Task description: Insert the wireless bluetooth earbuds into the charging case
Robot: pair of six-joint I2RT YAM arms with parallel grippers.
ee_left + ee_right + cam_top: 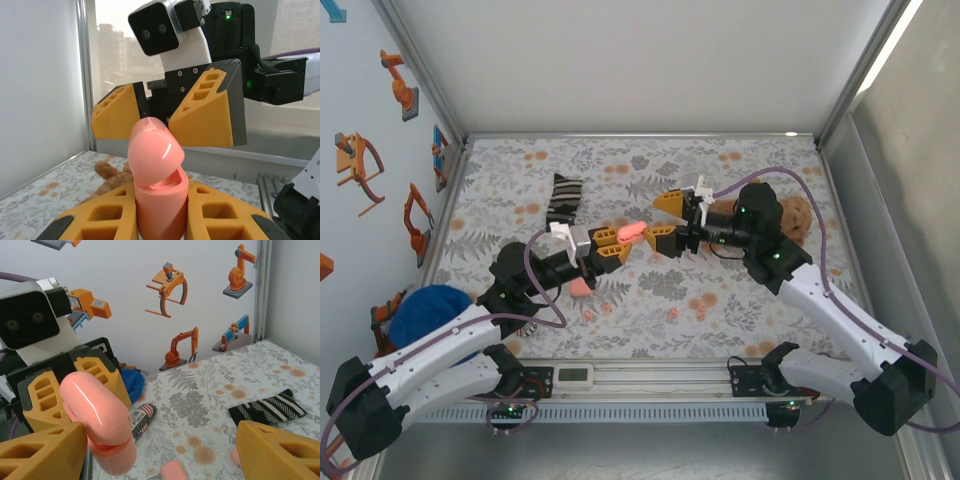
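Observation:
My left gripper point(620, 245) is shut on a salmon-pink charging case point(631, 232), held above the middle of the floral cloth. In the left wrist view the case point(160, 205) stands upright between my orange fingers point(100, 217), its rounded lid point(152, 155) tipped partly open. My right gripper point(663, 218) is open just right of the case, one finger point(117, 117) on each side beyond the lid. In the right wrist view the case point(100, 420) is beside the left fingertip point(42, 455). Several tiny pink earbuds point(672, 313) lie on the cloth near the front.
A second pink case point(581, 286) lies on the cloth under the left arm. A striped sock point(565, 198) sits at the back left, a blue cloth point(430, 315) at the front left, a brown plush toy point(798, 218) behind the right arm, and a small striped pouch point(142, 419) near the blue cloth.

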